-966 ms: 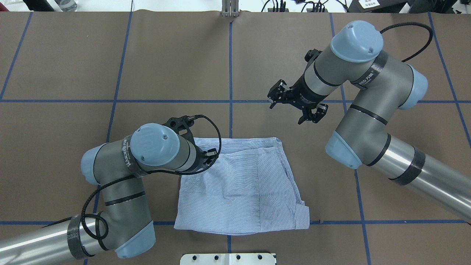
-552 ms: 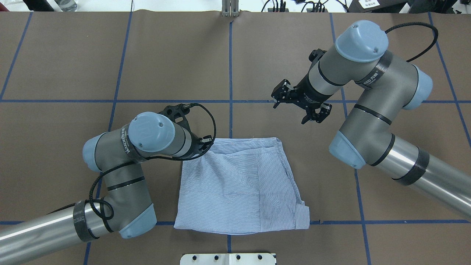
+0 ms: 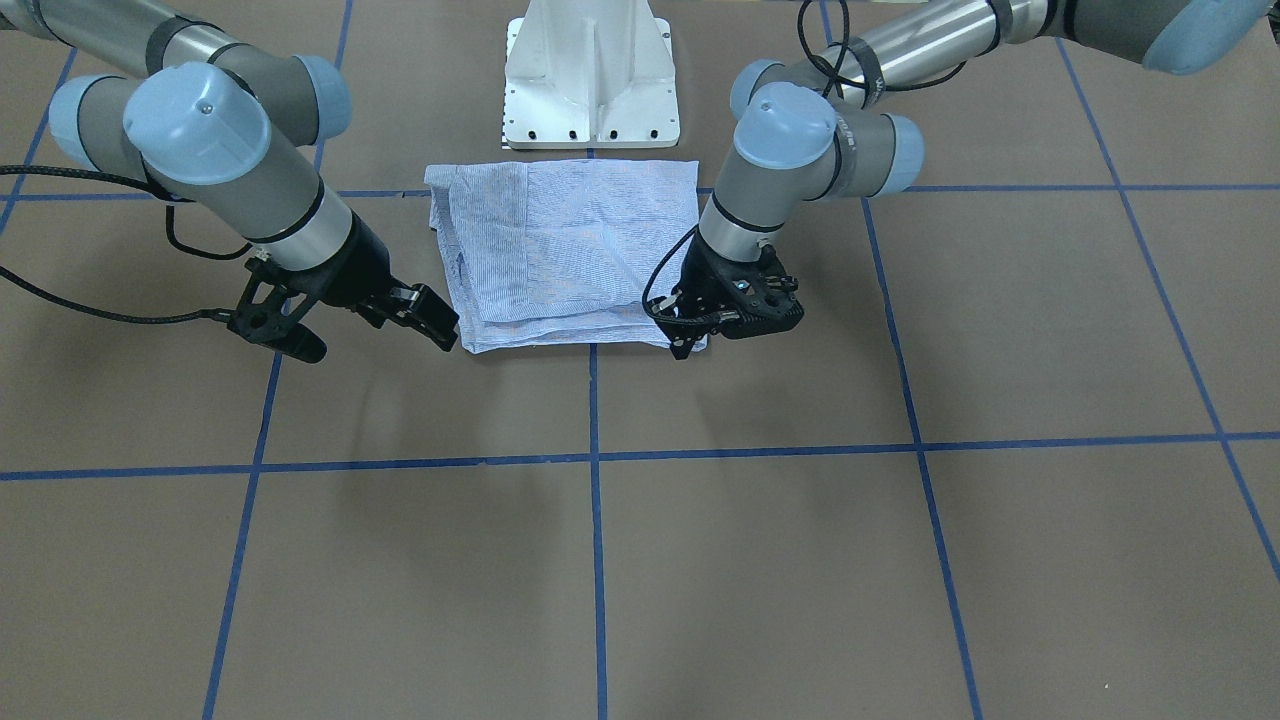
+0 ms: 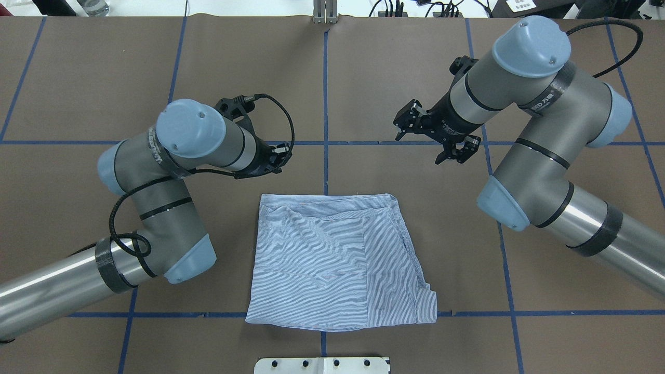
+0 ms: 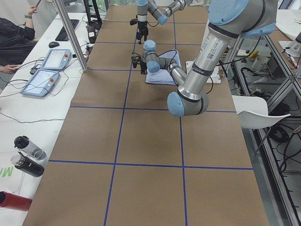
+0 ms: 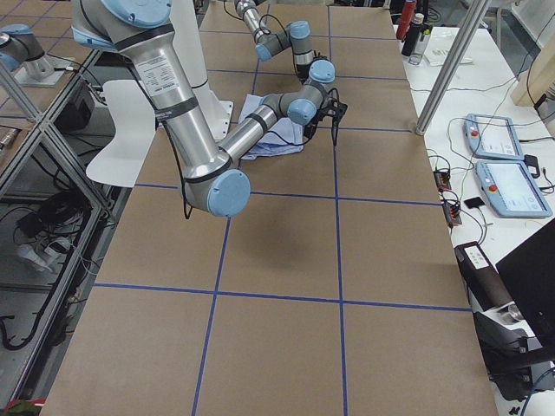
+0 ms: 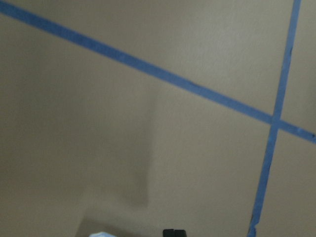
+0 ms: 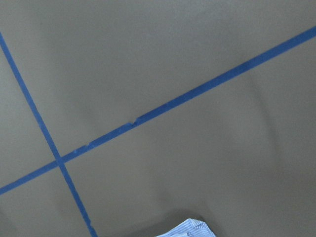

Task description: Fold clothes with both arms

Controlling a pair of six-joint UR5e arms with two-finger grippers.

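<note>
The blue-and-white striped shirt (image 4: 332,259) lies folded into a flat rectangle on the brown table, near the robot's base. It also shows in the front-facing view (image 3: 570,250), and one corner shows in the right wrist view (image 8: 190,228). My left gripper (image 4: 280,155) hovers just beyond the shirt's far left corner, off the cloth, and appears closed and empty; it also shows in the front-facing view (image 3: 678,335). My right gripper (image 4: 420,149) is open and empty, above the table beyond the shirt's far right corner, apart from it; the front-facing view shows it too (image 3: 380,345).
The white pedestal base (image 3: 590,90) stands right behind the shirt's near edge. Blue tape lines cross the brown table (image 4: 363,78). Operators' desks with tablets (image 5: 47,66) and bottles (image 5: 28,155) flank the far side.
My left gripper has lifted off the shirt's far left corner and drawn back beyond it, so that corner now shows. My right gripper has drifted slightly right and away.
</note>
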